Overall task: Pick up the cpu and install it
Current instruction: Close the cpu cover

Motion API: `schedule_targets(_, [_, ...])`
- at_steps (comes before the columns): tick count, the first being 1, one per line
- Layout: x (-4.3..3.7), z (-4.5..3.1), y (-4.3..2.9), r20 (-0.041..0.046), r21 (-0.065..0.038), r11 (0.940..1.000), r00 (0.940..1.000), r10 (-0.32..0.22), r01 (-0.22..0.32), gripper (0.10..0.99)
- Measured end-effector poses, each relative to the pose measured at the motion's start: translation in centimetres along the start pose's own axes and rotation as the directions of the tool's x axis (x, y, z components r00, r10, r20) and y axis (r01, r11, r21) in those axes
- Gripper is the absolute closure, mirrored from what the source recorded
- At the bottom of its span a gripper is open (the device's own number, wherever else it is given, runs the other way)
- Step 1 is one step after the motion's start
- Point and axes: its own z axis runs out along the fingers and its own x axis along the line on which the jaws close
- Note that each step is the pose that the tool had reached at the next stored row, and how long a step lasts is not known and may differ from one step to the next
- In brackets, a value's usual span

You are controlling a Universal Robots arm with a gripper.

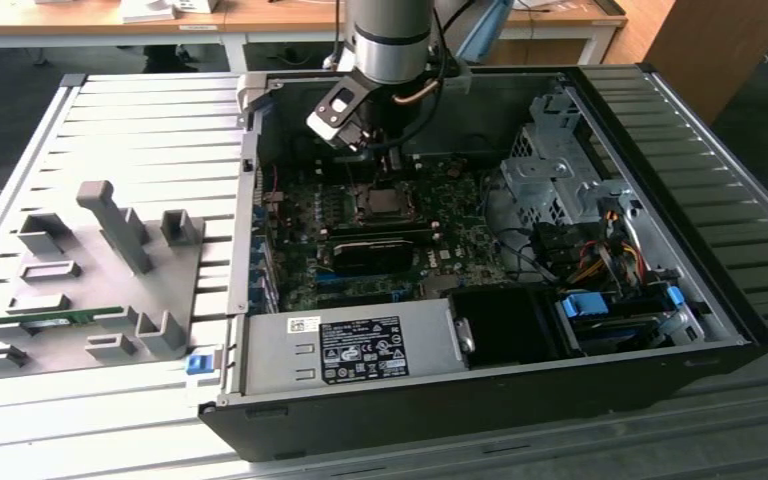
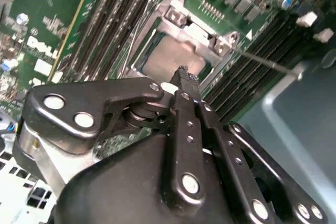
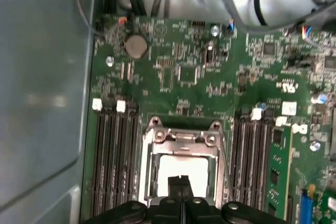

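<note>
The cpu (image 3: 185, 167) lies flat in the motherboard socket (image 3: 181, 136), its silver top showing inside the metal frame. In the second wrist view the cpu (image 2: 167, 59) shows just past my fingertips. My gripper (image 3: 181, 183) hangs directly over the chip with its two black fingers pressed together and nothing between them. In the exterior view the gripper (image 1: 373, 160) is down inside the open computer case, above the socket (image 1: 384, 203) near the far wall. Whether the fingertips touch the chip I cannot tell.
Memory slots (image 3: 110, 156) flank the socket on both sides. The power supply (image 1: 344, 345) and a black fan shroud (image 1: 511, 325) fill the case's near side, with a drive cage (image 1: 558, 170) on the exterior view's right. A grey fixture plate (image 1: 91, 270) holding a green memory stick (image 1: 57, 318) lies outside the case.
</note>
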Motion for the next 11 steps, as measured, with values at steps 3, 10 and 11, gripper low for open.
schedule_targets(3, [0.03, 0.45, -0.63, 0.0003, 0.000, 1.0000, 1.0000, 0.000, 0.000, 0.980])
schedule_targets(10, [0.07, 1.36, -1.60, 0.0005, 0.000, 1.0000, 1.0000, 0.000, 0.000, 0.980])
schedule_targets(11, [0.07, 1.55, -1.62, 0.0006, 0.000, 1.0000, 1.0000, 0.000, 0.000, 0.980])
